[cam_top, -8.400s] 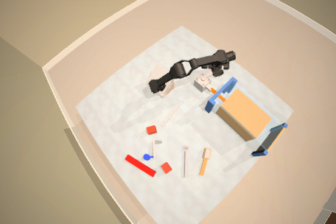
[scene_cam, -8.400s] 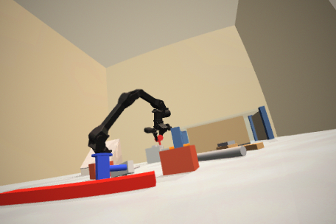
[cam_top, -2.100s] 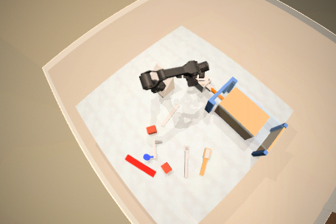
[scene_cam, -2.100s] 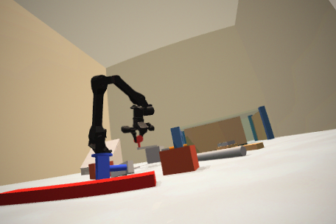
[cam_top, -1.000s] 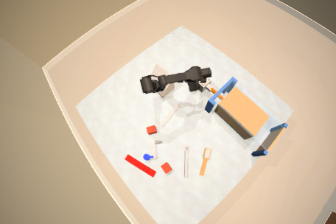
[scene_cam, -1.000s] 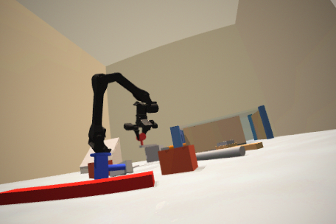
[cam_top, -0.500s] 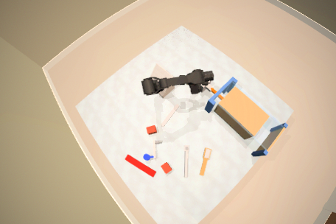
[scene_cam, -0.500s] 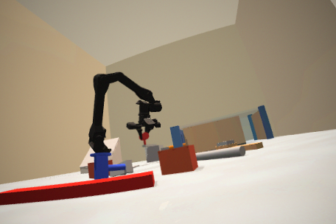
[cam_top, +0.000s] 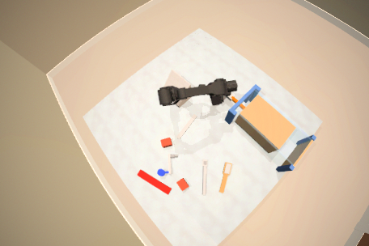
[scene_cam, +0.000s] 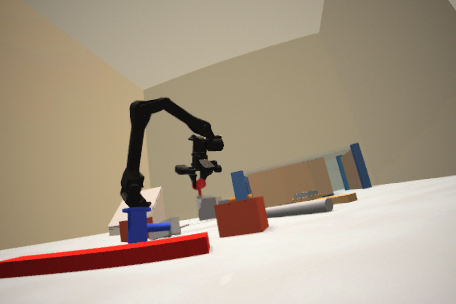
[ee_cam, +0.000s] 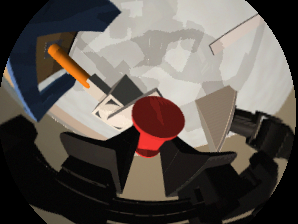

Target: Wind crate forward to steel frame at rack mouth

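Note:
My gripper point(scene_cam: 201, 187) point(ee_cam: 150, 125) is shut on the red knob point(scene_cam: 200, 183) point(ee_cam: 158, 117) of the winch handle. The handle's grey arm point(ee_cam: 145, 97) reaches from the knob over the grey winch point(scene_cam: 209, 209) point(ee_cam: 125, 91). Whether its key is fully down in the hole is hidden. An orange rod point(cam_top: 237, 101) point(ee_cam: 70, 66) runs from the winch toward the crate point(cam_top: 269, 121) point(scene_cam: 290, 181), which has an orange top and brown sides. The crate looks flat inside the clear cubby, with its front close behind the blue frame point(cam_top: 247, 99) point(ee_cam: 100, 15); contact cannot be told.
A tan sloped block point(cam_top: 172, 79) point(ee_cam: 218, 115) stands near the arm's base. A pale bar point(cam_top: 187, 127) lies near the winch. Red blocks point(cam_top: 166, 142) point(scene_cam: 242, 217), a long red bar point(cam_top: 154, 182), a blue piece point(cam_top: 161, 172) and an orange-handled tool point(cam_top: 223, 183) lie farther off.

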